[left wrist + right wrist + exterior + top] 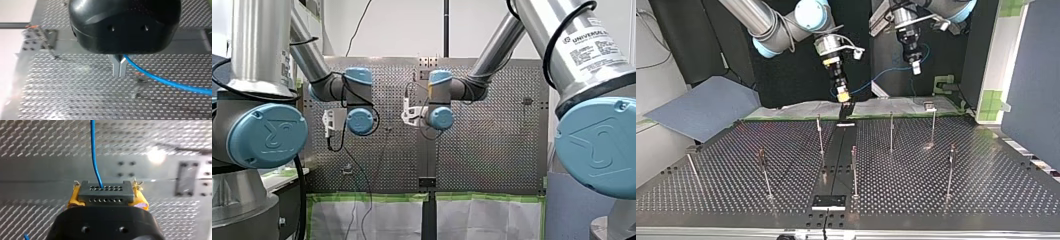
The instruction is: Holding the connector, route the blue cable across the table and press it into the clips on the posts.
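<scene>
In the right wrist view my right gripper [105,195] is shut on a dark grey connector [105,192], its yellow pads [73,199] pressing both sides. The blue cable [93,152] leaves the connector's face and runs ahead over the table. In the left wrist view my left gripper [119,68] has its metal fingers shut on the blue cable [175,85], which trails off to one side. In the top view my right gripper [842,94] and my left gripper [916,65] hang above the table's far edge, with the blue cable [886,73] sagging between them. Several thin posts [891,132] stand on the table, clear of the cable.
A black strip [836,155] runs down the middle of the perforated table [986,185]. White sheets edged in green tape [896,107] lie at the far edge. A blue-grey panel [701,107] slopes at the top view's left. A dark plate [186,178] is bolted beside the connector.
</scene>
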Controlling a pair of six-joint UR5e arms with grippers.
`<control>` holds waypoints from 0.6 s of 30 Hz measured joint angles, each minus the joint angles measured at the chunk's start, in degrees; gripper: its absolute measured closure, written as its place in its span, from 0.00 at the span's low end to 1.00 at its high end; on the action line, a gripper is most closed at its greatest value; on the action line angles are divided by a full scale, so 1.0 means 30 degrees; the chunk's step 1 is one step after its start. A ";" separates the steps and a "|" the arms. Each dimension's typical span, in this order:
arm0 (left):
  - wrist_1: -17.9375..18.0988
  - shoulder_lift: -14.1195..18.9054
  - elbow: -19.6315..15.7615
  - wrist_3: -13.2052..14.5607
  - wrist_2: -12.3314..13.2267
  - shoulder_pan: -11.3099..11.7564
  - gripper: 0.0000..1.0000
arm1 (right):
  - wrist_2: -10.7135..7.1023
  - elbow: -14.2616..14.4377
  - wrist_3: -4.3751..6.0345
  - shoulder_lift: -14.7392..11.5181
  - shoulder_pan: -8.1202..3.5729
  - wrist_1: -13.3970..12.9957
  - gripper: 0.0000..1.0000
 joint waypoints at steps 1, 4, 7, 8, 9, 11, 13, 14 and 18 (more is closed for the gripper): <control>-0.0233 0.0240 0.0185 -0.0009 -0.0044 0.0020 1.00 | -0.0115 -0.0182 0.0135 -0.0186 0.0049 0.0182 1.00; -0.0838 0.0844 0.0481 -0.0024 -0.0143 0.0069 1.00 | -0.0385 -0.0824 0.0567 -0.0826 0.0246 0.0822 1.00; -0.1421 0.1404 0.0755 -0.0051 -0.0446 0.0213 1.00 | -0.0490 -0.1472 0.0771 -0.1473 0.0472 0.1468 1.00; -0.1617 0.1536 0.0813 -0.0061 -0.0526 0.0263 1.00 | -0.0507 -0.1722 0.0831 -0.1720 0.0545 0.1721 1.00; -0.1795 0.1642 0.0867 -0.0074 -0.0587 0.0315 1.00 | -0.0514 -0.1910 0.0871 -0.1911 0.0593 0.1911 1.00; -0.2176 0.1819 0.0990 -0.0143 -0.0682 0.0455 1.00 | -0.0524 -0.2362 0.0933 -0.2362 0.0687 0.2359 1.00; -0.2484 0.1932 0.1159 -0.0237 -0.0725 0.0595 1.00 | -0.0541 -0.2729 0.0941 -0.2622 0.0759 0.2725 1.00; -0.2597 0.1969 0.1254 -0.0277 -0.0735 0.0653 1.00 | -0.0570 -0.2964 0.0924 -0.2654 0.0817 0.2962 1.00; -0.3124 0.2110 0.1735 -0.0469 -0.0760 0.0954 1.00 | -0.0640 -0.3759 0.0936 -0.2210 0.1003 0.3758 1.00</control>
